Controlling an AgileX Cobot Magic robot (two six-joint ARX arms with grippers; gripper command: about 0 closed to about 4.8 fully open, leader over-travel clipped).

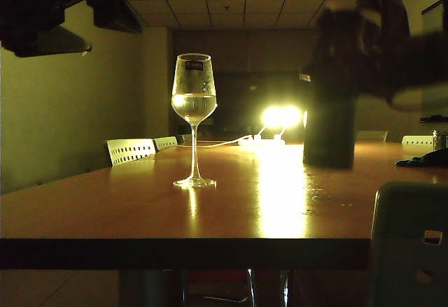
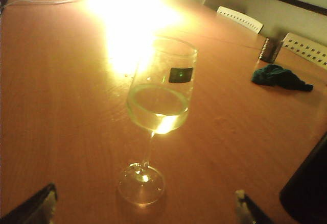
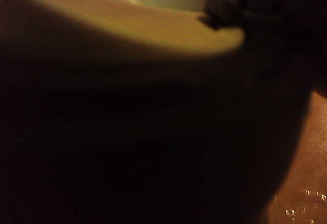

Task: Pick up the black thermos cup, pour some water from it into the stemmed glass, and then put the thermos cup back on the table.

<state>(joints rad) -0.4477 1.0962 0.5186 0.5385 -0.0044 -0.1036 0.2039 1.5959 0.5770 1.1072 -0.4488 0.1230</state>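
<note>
Both grippers are in sight. Up at the top left of the exterior view, the left gripper (image 2: 145, 208) hangs above the table (image 1: 105, 209) with its two fingers spread wide, and the stemmed glass (image 1: 194, 118) stands upright between them and a little ahead, holding some water. On the right side, the right gripper (image 1: 364, 34) is blurred around the upper part of the black thermos cup (image 1: 330, 122), which it has lifted off the table, well apart from the glass. Its wrist camera is filled by the dark cup wall and pale rim. A dark cloth (image 2: 280, 77) lies further away.
</note>
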